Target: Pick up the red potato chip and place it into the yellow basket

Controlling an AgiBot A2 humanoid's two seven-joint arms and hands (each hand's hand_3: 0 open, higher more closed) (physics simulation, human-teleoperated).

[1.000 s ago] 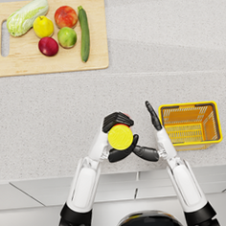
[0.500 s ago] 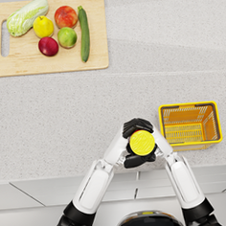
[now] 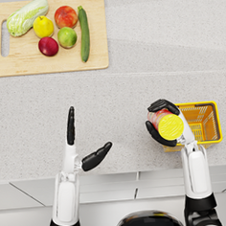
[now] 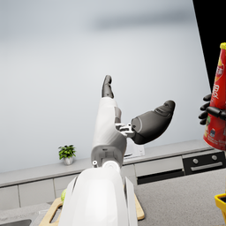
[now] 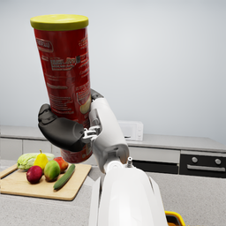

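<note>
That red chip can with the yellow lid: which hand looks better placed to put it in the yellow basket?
The right hand. It already holds the red chip can upright beside the yellow basket. The left hand is open, holds nothing, and is farther from the basket.

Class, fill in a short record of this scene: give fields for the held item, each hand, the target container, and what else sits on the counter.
held item: red chip can with yellow lid, upright
right hand: grips the can at the basket's near-left edge
left hand: holds nothing, fingers apart
target: yellow basket on the counter, nothing visible inside
task stage: can not yet in the basket
other: cutting board with cabbage, pear, fruits and cucumber
</note>
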